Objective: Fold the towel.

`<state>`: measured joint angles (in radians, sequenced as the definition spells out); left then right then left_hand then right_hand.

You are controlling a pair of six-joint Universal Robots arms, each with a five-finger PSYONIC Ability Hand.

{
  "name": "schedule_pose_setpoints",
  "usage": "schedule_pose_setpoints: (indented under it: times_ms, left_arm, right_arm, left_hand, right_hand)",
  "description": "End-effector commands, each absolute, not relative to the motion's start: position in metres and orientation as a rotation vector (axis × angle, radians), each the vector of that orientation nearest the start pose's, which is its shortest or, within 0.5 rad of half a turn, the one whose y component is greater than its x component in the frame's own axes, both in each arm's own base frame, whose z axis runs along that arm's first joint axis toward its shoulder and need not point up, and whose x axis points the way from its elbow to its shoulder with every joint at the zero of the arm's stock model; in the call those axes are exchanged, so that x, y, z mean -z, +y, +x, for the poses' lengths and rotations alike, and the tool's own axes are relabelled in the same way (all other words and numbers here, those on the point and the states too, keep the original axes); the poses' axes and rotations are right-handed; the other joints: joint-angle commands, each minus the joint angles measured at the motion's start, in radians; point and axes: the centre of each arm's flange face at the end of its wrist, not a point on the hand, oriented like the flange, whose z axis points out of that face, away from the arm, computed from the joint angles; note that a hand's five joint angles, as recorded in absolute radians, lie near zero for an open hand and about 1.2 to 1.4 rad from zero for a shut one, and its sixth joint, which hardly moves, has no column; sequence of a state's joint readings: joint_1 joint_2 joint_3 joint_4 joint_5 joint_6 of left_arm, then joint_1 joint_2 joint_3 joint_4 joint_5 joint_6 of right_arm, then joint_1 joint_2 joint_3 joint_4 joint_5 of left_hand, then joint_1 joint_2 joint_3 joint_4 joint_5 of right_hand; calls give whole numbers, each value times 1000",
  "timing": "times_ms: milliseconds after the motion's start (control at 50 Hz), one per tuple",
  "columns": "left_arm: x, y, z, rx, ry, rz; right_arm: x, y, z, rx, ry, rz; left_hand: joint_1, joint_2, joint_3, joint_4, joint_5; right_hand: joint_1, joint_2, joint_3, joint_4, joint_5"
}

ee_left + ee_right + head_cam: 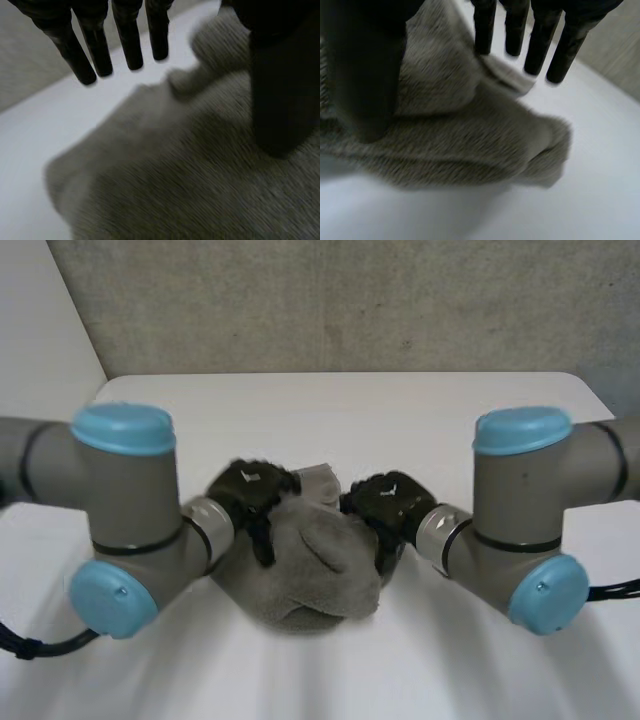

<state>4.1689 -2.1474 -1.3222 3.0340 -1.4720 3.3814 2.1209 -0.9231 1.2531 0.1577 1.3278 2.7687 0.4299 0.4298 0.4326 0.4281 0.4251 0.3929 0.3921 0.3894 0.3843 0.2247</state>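
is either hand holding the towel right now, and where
Neither seems to grip it: left hand and right hand have straight fingers, thumbs apart, at opposite sides of the bunched towel.

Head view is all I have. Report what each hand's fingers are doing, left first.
Observer: The left hand has straight fingers, tips over bare table just past the towel edge.
Operator: Now the right.
Observer: The right hand also has straight fingers, tips at the towel's pale hem.
Operator: Thumbs.
Observer: Each thumb hangs over the towel; whether it makes contact I cannot tell.
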Motion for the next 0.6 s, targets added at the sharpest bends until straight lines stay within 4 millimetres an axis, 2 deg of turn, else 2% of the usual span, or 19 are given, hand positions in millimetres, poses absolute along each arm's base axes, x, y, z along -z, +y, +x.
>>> schedule_pose_setpoints:
  times_ms: [20, 40, 60, 80, 120, 160, 180, 220, 240, 280, 300, 320, 340, 380, 460, 500, 540, 560, 600]
  left_arm:
    - [-152, -230, -326, 1643, 2561, 1403]
    - [-153, -229, -327, 1637, 2547, 1420]
    - [-157, -229, -327, 1652, 2535, 1419]
    - [-157, -229, -327, 1652, 2535, 1419]
    - [-163, -231, -328, 1681, 2519, 1408]
    - [-191, -237, -330, 1825, 2447, 1358]
    - [-191, -237, -330, 1826, 2447, 1358]
    - [-235, -249, -329, 2061, 2298, 1212]
    - [-235, -249, -329, 2062, 2298, 1211]
    - [-277, -263, -320, 2302, 2140, 940]
    - [-277, -263, -320, 2303, 2139, 939]
    - [-298, -266, -314, 2415, 2070, 780]
    - [-298, -266, -314, 2416, 2069, 779]
    - [-329, -264, -302, 2575, 1980, 551]
    - [-330, -254, -296, 2616, 2016, 504]
    - [-320, -247, -294, 2588, 2070, 512]
    - [-290, -231, -289, 2492, 2187, 577]
    - [-290, -231, -289, 2491, 2188, 577]
    - [-255, -211, -284, 2355, 2306, 683]
  right_arm:
    - [-152, -250, 335, 1392, 2124, -1234]
    - [-153, -250, 335, 1395, 2120, -1234]
    - [-158, -249, 336, 1406, 2108, -1231]
    - [-158, -249, 336, 1406, 2108, -1231]
    - [-180, -252, 338, 1482, 2060, -1197]
    - [-195, -256, 337, 1536, 2040, -1147]
    - [-195, -256, 337, 1536, 2040, -1147]
    - [-237, -266, 339, 1705, 1922, -967]
    - [-237, -266, 339, 1706, 1921, -966]
    - [-288, -277, 332, 1925, 1752, -728]
    - [-289, -277, 332, 1926, 1752, -727]
    - [-315, -282, 323, 2022, 1662, -618]
    - [-315, -282, 323, 2023, 1661, -617]
    - [-342, -285, 305, 2116, 1594, -533]
    - [-342, -277, 302, 2070, 1620, -573]
    - [-321, -266, 302, 1952, 1698, -653]
    - [-309, -260, 303, 1892, 1731, -715]
    - [-309, -260, 303, 1891, 1732, -715]
    - [-281, -247, 304, 1781, 1784, -886]
  left_hand:
    - [394, 394, 392, 396, 224]
    - [673, 673, 671, 675, 504]
    - [946, 947, 944, 948, 777]
    - [949, 949, 946, 951, 779]
    - [966, 966, 964, 968, 797]
    - [966, 966, 964, 968, 797]
    - [966, 966, 964, 968, 797]
    - [966, 966, 964, 968, 797]
    - [966, 966, 964, 968, 797]
    - [966, 966, 964, 968, 797]
    - [966, 966, 964, 968, 797]
    - [966, 966, 964, 968, 797]
    - [966, 966, 964, 968, 797]
    - [966, 966, 964, 968, 797]
    - [966, 966, 964, 968, 797]
    - [966, 966, 964, 968, 797]
    - [966, 966, 964, 968, 797]
    - [966, 966, 964, 968, 797]
    - [966, 966, 964, 968, 797]
  right_hand:
    - [808, 808, 811, 816, 801]
    - [1001, 1002, 1005, 1010, 995]
    - [1003, 1004, 1007, 1012, 997]
    - [1003, 1004, 1007, 1012, 997]
    - [1003, 1004, 1007, 1012, 997]
    - [1003, 1004, 1007, 1012, 997]
    - [1003, 1004, 1007, 1012, 997]
    - [1003, 1004, 1007, 1012, 997]
    - [1003, 1004, 1007, 1012, 997]
    - [1003, 1004, 1007, 1012, 997]
    - [1003, 1004, 1007, 1012, 997]
    - [1003, 1004, 1007, 1012, 997]
    - [1003, 1004, 1007, 1012, 997]
    - [1003, 1004, 1007, 1012, 997]
    - [1003, 1004, 1007, 1012, 997]
    - [1003, 1004, 1007, 1012, 997]
    - [1003, 1004, 1007, 1012, 997]
    - [1003, 1004, 1007, 1012, 997]
    - [1003, 1004, 1007, 1012, 997]
